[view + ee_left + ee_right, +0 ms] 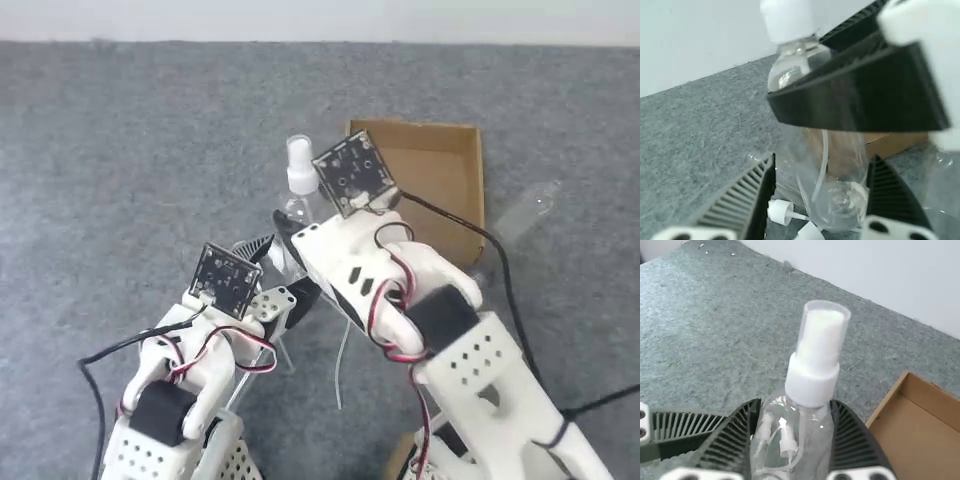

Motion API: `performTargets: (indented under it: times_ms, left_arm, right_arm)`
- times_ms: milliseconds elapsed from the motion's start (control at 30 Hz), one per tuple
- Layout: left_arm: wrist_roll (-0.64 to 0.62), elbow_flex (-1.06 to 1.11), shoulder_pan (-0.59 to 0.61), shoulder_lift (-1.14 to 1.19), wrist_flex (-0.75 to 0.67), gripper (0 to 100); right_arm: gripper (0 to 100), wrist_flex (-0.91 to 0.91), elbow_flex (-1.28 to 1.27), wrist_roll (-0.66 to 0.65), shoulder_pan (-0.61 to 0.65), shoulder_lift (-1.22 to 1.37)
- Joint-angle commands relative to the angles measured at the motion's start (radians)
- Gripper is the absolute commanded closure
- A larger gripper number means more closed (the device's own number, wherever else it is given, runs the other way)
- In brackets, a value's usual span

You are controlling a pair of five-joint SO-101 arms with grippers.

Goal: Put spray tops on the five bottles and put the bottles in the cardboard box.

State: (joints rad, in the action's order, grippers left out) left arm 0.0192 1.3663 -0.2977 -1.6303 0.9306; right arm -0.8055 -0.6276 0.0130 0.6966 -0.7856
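Observation:
A clear bottle (299,207) with a white spray top (300,165) is held up in the air just left of the cardboard box (440,170). My right gripper (795,412) is shut on the bottle (790,437) just under the spray top (817,355). My left gripper (821,170) is open low down, one finger on each side of the bottle's lower body (840,165). The right arm's black finger (855,95) crosses the bottle above it. A loose spray top (782,211) lies on the carpet below the bottle.
A second clear bottle (527,208) lies on the grey carpet to the right of the box. The box (920,425) is open on top. A thin dip tube (340,370) lies between the two arms. Open carpet stretches to the left.

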Motion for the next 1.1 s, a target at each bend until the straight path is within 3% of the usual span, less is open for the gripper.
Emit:
performTargets:
  times_ms: [0, 100, 333, 600, 833, 1067]
  left_arm:
    - [0.009, -0.007, 0.003, -0.012, -0.028, 73]
    - [0.006, -0.007, 0.003, -0.017, -0.023, 73]
    - [0.005, -0.005, 0.003, -0.018, -0.023, 74]
    - [0.005, 0.033, 0.005, -0.018, -0.057, 100]
    - [0.003, 0.039, 0.008, -0.018, -0.058, 99]
    - [-0.008, 0.042, 0.094, -0.018, -0.101, 99]
  right_arm:
    - [99.2, -0.018, 0.069, 0.008, -0.001, -0.07]
    - [99.2, 0.022, 0.071, 0.008, -0.025, -0.07]
    - [99.2, 0.302, 0.075, -0.061, -0.249, 0.036]
    - [99.2, 0.631, 0.075, -0.066, -0.381, 0.289]
    - [99.2, 0.789, 0.075, -0.071, -0.406, 0.522]
    - [99.2, 0.96, 0.075, -0.071, -0.447, 0.673]
